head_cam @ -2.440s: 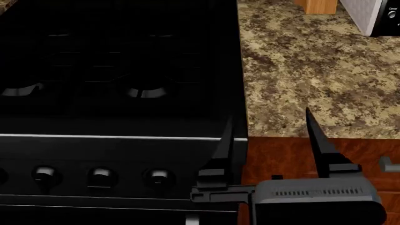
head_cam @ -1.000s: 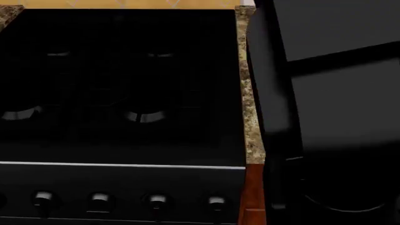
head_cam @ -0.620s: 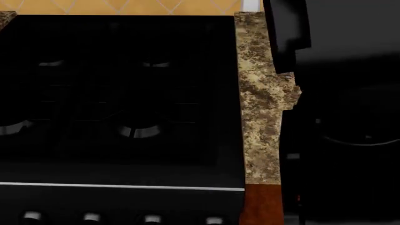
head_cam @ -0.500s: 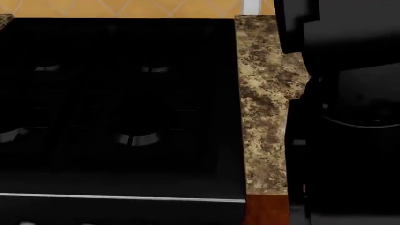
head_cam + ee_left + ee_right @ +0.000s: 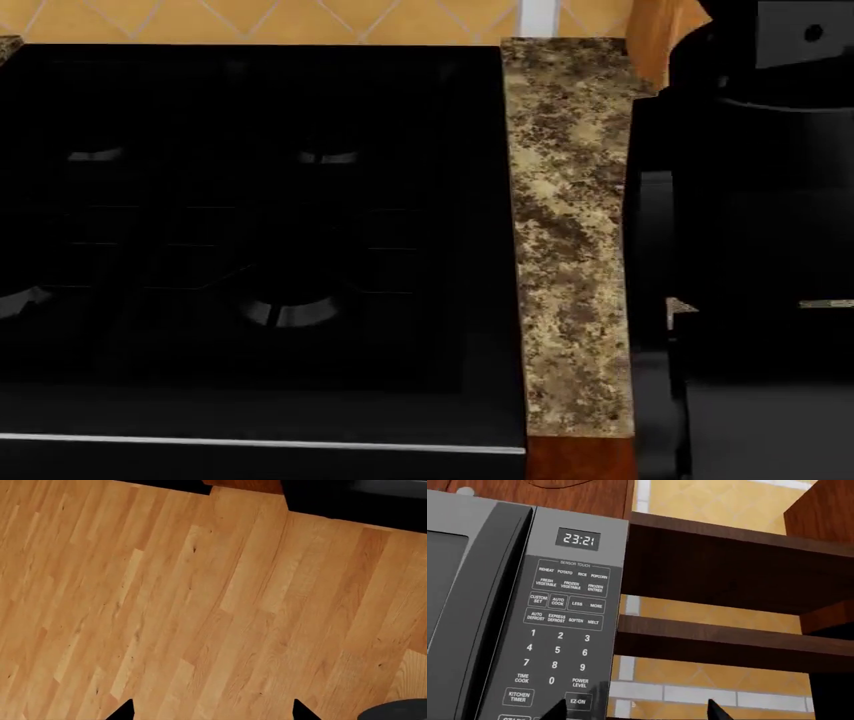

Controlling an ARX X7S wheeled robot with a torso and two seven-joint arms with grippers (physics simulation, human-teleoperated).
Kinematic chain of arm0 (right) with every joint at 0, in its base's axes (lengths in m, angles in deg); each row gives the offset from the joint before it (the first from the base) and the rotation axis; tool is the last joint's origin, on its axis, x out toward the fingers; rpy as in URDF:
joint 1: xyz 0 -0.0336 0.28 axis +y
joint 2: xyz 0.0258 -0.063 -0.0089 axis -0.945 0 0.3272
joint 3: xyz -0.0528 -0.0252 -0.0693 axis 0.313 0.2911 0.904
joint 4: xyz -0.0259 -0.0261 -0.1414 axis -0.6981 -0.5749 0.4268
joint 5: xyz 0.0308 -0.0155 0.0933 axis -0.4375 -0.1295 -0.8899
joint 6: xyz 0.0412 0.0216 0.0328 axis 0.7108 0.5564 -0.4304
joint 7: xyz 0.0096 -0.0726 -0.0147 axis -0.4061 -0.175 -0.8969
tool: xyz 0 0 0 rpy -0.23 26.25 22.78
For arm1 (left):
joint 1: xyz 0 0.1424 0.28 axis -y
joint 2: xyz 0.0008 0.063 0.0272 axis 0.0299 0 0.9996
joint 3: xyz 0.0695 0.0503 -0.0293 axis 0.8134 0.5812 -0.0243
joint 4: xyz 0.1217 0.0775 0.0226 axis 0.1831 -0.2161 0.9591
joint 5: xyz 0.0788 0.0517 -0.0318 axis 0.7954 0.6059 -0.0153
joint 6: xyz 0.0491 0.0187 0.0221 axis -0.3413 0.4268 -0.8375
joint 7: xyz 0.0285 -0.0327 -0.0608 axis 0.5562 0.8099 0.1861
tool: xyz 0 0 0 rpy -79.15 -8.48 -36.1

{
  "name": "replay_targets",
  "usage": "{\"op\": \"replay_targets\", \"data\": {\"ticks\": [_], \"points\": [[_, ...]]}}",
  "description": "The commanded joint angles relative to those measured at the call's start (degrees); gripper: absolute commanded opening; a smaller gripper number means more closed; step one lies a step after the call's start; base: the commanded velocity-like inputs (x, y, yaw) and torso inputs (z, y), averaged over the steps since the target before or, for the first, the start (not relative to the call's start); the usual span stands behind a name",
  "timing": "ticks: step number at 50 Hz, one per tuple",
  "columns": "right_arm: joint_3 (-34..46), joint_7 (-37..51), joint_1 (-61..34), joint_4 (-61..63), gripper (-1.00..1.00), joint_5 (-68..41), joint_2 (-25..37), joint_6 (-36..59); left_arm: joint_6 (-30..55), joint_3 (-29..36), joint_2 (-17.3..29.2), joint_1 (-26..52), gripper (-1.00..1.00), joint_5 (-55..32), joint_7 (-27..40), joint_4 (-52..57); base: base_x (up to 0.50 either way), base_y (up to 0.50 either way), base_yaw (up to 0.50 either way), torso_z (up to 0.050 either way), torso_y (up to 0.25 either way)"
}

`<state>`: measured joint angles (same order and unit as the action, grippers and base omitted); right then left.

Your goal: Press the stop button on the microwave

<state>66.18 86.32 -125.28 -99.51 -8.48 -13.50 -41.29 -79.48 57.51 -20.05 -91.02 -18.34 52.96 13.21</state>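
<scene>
In the right wrist view the microwave (image 5: 487,555) fills one side, with its dark door and grey control panel (image 5: 564,630). The panel shows a display reading 23:21 (image 5: 578,539), a number keypad and an EZ-ON button (image 5: 578,701). Its lowest row of buttons is cut off at the frame edge, so no stop button shows. My right gripper (image 5: 637,711) is open close in front of the panel, with one fingertip (image 5: 557,710) over the panel's lower edge beside EZ-ON. My left gripper (image 5: 213,711) is open and empty, hanging over the wooden floor (image 5: 200,605). The microwave is hidden in the head view.
The wide black stove (image 5: 254,220) fills the left of the head view. A speckled stone counter strip (image 5: 567,230) runs beside it. My right arm (image 5: 761,250) blocks the right side. Dark wooden shelves (image 5: 720,565) and yellow wall tiles (image 5: 707,672) stand next to the microwave.
The head view has shifted, so the stove knobs have dropped out of sight. My right arm has risen from the counter's front edge and now covers the right of the view.
</scene>
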Motion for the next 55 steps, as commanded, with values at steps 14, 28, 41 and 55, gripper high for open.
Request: {"op": "replay_targets", "data": {"ticks": [14,28,41,55], "points": [[2.45,-0.71,-10.03,-13.48,1.0,-2.64,-1.57,-12.26,0.0,-0.01,0.0,-0.02,1.0,0.0,0.0,-0.03,0.19,0.0,0.0,0.049,0.126],[2.81,-0.2,-11.97,-10.82,1.0,-5.49,-1.32,-11.27,0.0,-0.01,0.0,-0.02,1.0,0.0,0.0,-0.03,0.11,0.0,0.0,0.049,0.126],[4.72,0.73,-11.31,-12.71,1.0,-5.53,-0.6,-12.86,0.0,-0.01,0.0,-0.02,1.0,0.0,0.0,-0.03,0.32,0.0,0.0,0.049,0.125],[7.41,0.5,-11.51,-11.43,1.0,-5.9,-0.12,-12.27,0.0,-0.01,0.0,-0.02,1.0,0.0,0.0,-0.03,0.16,0.0,0.0,0.049,0.126]]}}
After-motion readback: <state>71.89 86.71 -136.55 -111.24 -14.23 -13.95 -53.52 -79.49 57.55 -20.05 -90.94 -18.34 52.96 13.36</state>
